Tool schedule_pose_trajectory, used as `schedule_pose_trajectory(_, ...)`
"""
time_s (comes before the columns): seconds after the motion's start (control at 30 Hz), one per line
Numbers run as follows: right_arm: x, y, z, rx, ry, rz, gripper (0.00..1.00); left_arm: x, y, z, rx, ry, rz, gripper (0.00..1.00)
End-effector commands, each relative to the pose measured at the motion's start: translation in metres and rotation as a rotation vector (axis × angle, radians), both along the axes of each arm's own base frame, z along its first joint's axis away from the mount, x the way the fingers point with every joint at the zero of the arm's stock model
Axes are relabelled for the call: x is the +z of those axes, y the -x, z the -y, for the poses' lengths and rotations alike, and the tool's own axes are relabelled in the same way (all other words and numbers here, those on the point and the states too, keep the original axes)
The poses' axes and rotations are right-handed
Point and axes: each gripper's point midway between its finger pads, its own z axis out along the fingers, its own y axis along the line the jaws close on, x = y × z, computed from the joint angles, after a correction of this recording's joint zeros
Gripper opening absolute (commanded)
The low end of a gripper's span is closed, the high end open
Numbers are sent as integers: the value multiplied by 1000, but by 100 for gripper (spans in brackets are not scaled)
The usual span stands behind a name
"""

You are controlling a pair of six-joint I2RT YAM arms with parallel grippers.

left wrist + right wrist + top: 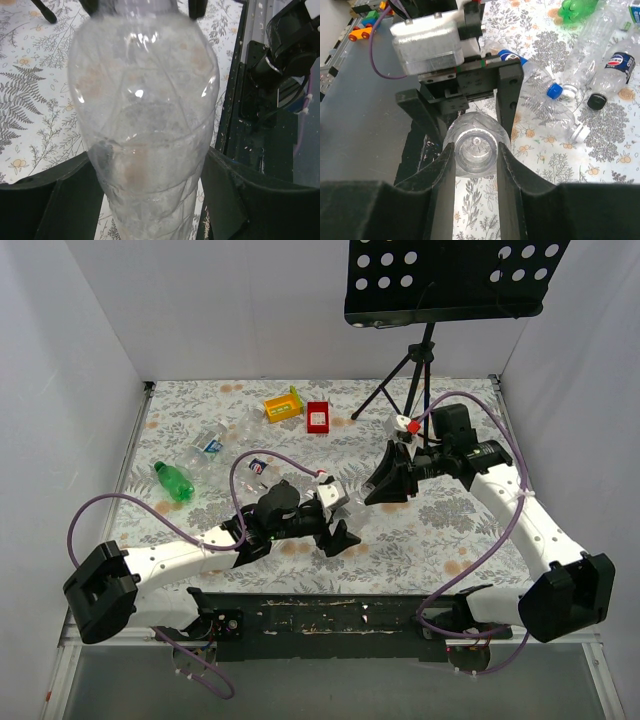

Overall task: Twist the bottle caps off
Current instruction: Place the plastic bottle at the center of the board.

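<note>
The cap [476, 149] can slip in the right gripper [476, 156] if its hold is weak, or the clear bottle [145, 100] can spin along if the left gripper [150, 200] lets go a bit; the cap sits in the middle of the right gripper, pinched from both sides; the left gripper is letting go of the bottle's body.

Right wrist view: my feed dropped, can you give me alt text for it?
The right gripper is shut on the round end of a clear bottle, which the left gripper is letting go of on the far side. Beyond, loose bottles lie on the floral cloth, showing a blue cap, a black cap and a white cap.
</note>
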Motion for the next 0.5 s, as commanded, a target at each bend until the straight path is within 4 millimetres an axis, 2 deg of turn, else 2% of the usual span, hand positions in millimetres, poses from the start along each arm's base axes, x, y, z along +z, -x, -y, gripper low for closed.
schedule_pose_trajectory(0.0, -5, -4, 6, -49, 21, 52, 1, 36, -6, 1, 38, 93, 59, 73)
schedule_pose_trajectory(0.27, -7, -12, 21, -127, 25, 72, 1, 43, -5, -7, 62, 115, 74, 98)
schedule_pose_trajectory(0.47, -10, -16, 31, -179, 34, 82, 1, 49, -4, -13, 77, 118, 84, 98)
